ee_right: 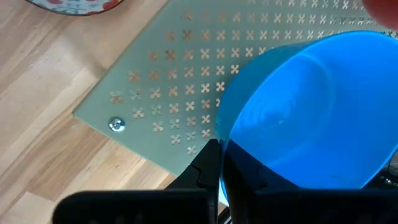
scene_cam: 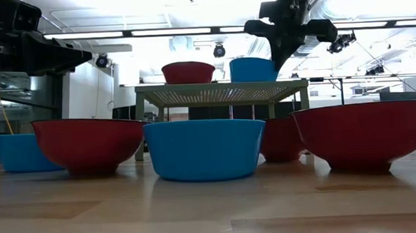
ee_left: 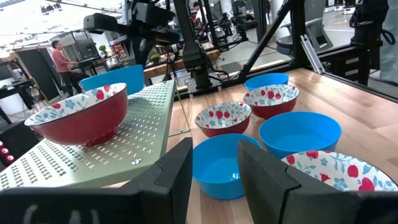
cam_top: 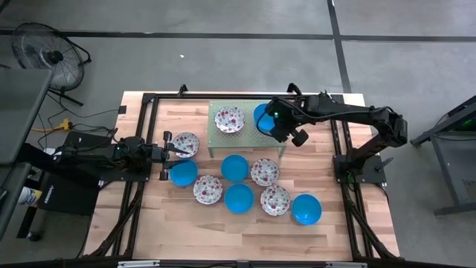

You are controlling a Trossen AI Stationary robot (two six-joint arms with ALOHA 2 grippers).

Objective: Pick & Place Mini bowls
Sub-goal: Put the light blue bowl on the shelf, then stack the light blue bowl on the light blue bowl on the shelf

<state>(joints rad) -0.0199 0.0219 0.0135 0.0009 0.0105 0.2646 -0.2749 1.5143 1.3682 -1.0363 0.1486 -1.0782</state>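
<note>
A pale green perforated stand [cam_top: 249,140] sits at the far middle of a wooden table [cam_top: 149,223]; in the low view it stands on short legs [scene_cam: 221,94], its top above the tabletop [scene_cam: 199,217]. A screw [ee_right: 116,125] marks one corner of the stand's plate [ee_right: 186,74]. A black metal frame [cam_top: 141,119] runs round the table. On the grey floor to the left stand a round fan [cam_top: 48,56] and a dark box [cam_top: 63,190], with a yellow cable [cam_top: 63,123] between them. In the room behind, a person in a pink top [ee_left: 61,59] stands at a bench.
</note>
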